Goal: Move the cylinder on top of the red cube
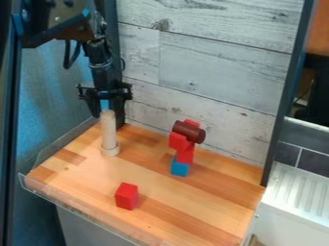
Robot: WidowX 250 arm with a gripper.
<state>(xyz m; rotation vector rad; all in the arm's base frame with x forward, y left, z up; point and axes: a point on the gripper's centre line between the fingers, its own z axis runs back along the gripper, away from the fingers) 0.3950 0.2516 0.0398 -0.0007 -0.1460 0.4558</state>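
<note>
We're pretty sure this is a robotics lab, or at least a lab-type test corner, tho we can't tell what the wider bldg is. Main giveaway imo: a black robot arm point(99, 57) over a wood-look tabletop point(77, 175) w/ a see-through raised rim, plus a few toy blocks point(126, 196) on it. Behind that we've got a whitewashed plank panel point(212, 57) btwn dark uprights, kinda like a stage set. Off to the right there's dark gray tile point(311, 166) & a white ribbed surface point(298, 192), so that bit looks kitchen-ish tbh.
</note>
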